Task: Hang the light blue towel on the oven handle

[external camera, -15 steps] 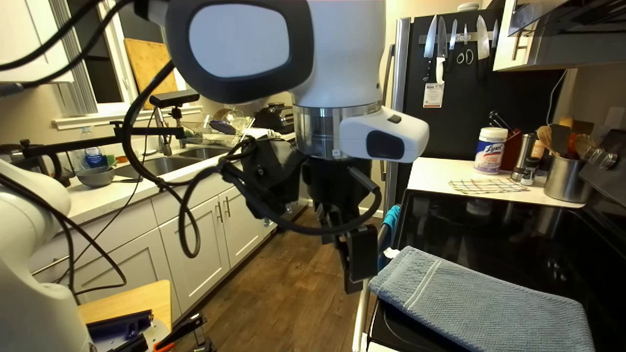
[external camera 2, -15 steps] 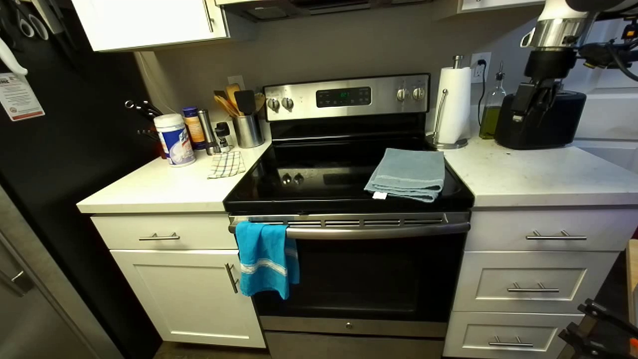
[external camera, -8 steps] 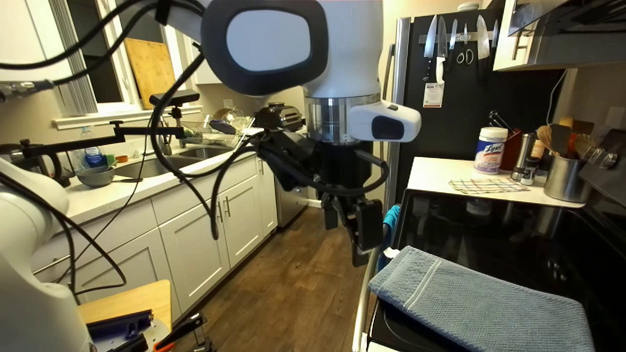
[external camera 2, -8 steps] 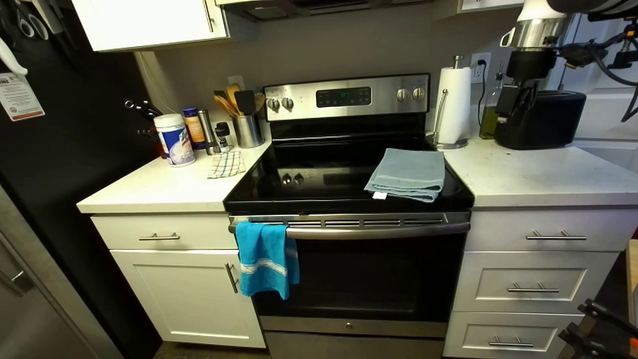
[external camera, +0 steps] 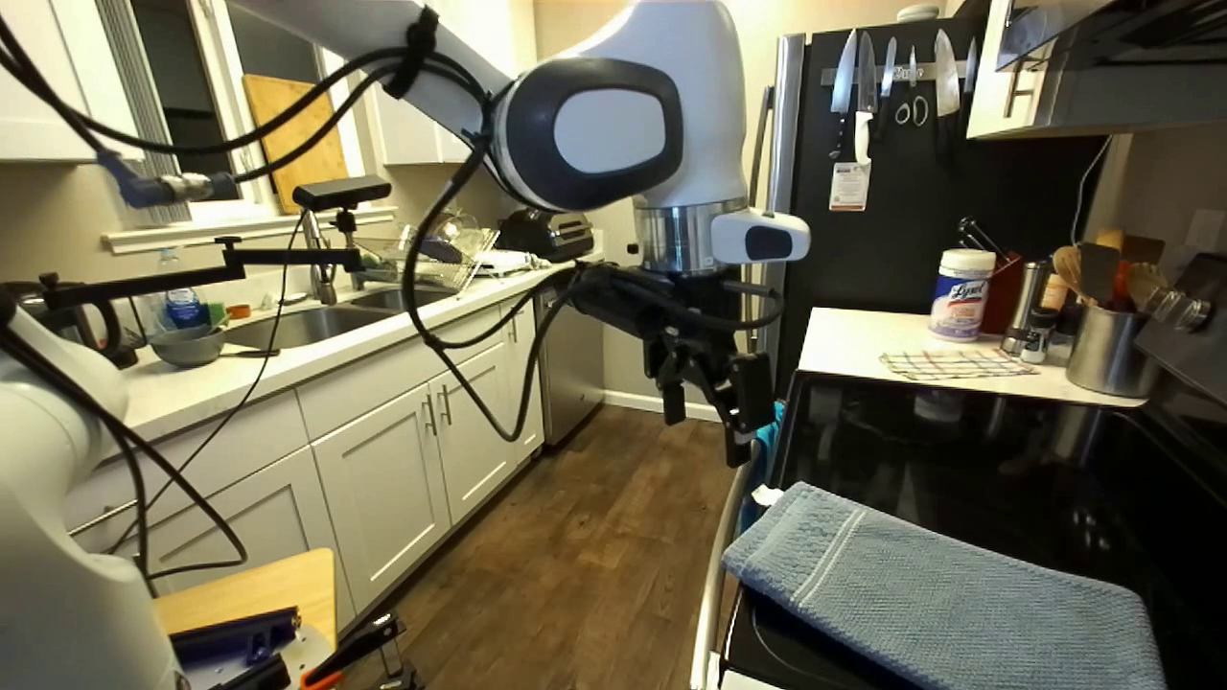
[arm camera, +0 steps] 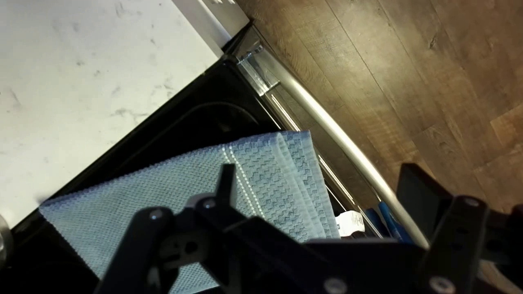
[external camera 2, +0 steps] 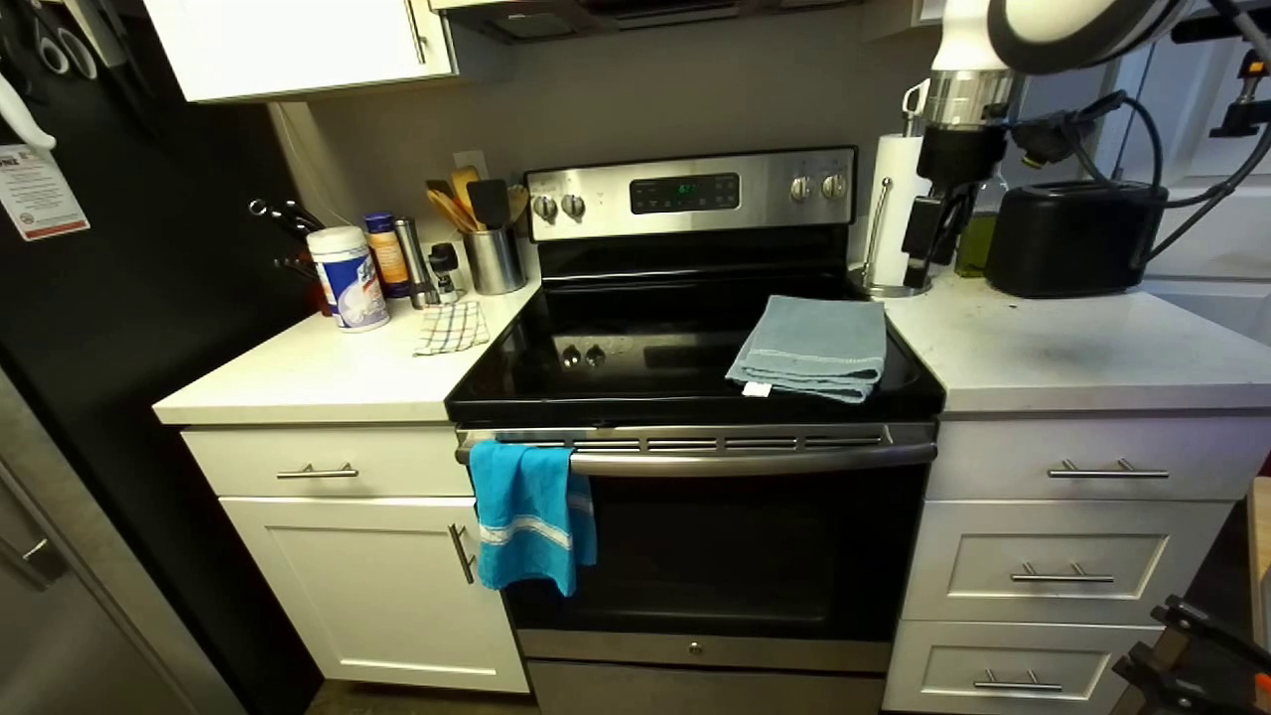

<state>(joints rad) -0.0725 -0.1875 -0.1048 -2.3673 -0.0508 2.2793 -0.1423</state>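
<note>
Ref. wrist view, L to R. White tabletop (arm camera: 81,81): far L. Light blue towel (arm camera: 179,179): folded, flat on black cooktop (arm camera: 204,122), one end near front edge. My tool (arm camera: 320,190): fingers wide apart; I hold it raised, clear of towel. Oven handle (arm camera: 342,137): R of towel, w/ bright blue cloth (arm camera: 394,228) hung on it.

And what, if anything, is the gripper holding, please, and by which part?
Nothing is held: the gripper stands open, and the light blue towel lies on the cooktop.
</note>
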